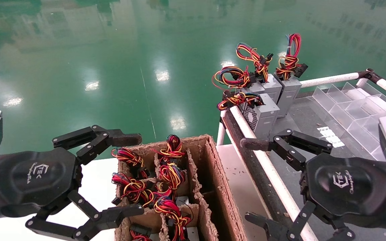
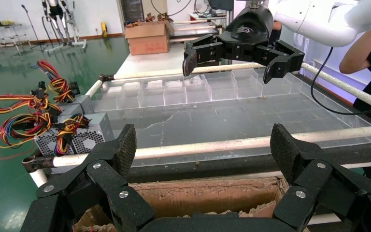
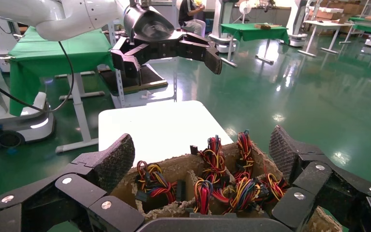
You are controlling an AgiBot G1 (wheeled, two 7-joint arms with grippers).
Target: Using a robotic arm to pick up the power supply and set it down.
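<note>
Hovering spread and empty, the left pincer is placed nearest the boxed power supplies, at nine o'clock; the right pincer is likewise held spread.

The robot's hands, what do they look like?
Both the left claw and the right claw are black, with jointed fingers held by silver screws, rough-textured fingertips and a white logo on the palm. Silver-grey blocks form the wrists; white arms carry black cables.

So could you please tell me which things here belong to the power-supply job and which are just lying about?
Job:
- power supplies in the cardboard box
- power supplies already set down
- left gripper, open
- right gripper, open

Lying about:
- clear divider tray
- white rail
</note>
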